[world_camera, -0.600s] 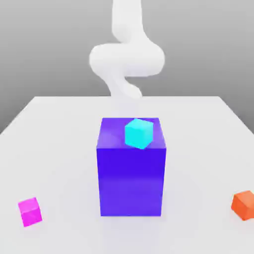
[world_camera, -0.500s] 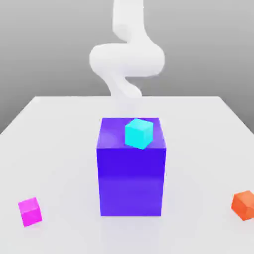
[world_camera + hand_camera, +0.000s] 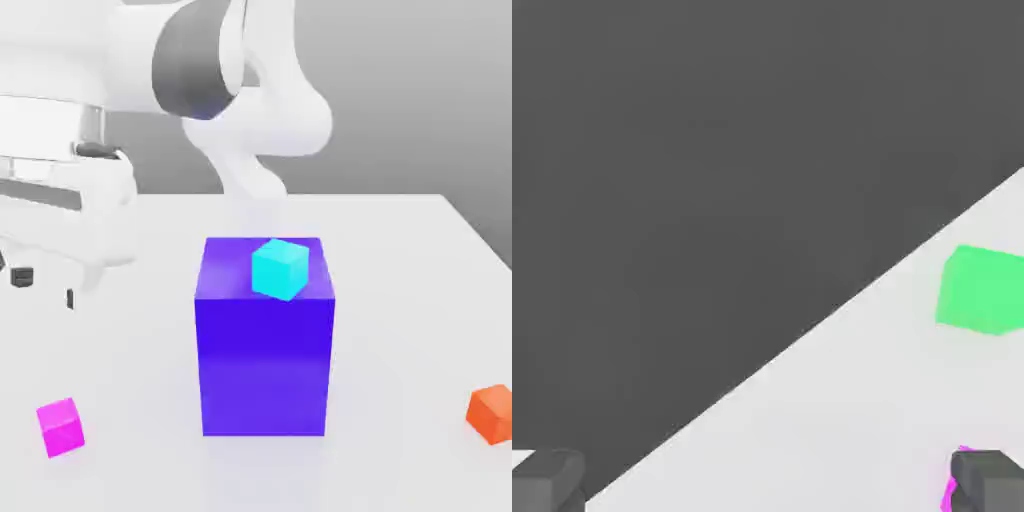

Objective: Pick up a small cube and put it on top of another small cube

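Gripper (image 3: 45,285) hangs with fingers apart, nothing held, above the small magenta-pink cube (image 3: 60,427), probably lining up for the pick.

Hand (image 3: 45,285) open, high above magenta cube (image 3: 61,427); cyan cube (image 3: 279,268) atop blue block (image 3: 264,350).

small cubes: 4 – magenta cube (image 3: 60,427); cyan cube (image 3: 279,268); orange cube (image 3: 491,412); green cube (image 3: 981,290) | blue-violet block (image 3: 264,360): 1

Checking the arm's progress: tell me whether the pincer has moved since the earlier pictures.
Yes. The pincer has come into the exterior view at its left, above the pink cube and left of the blue-violet block.
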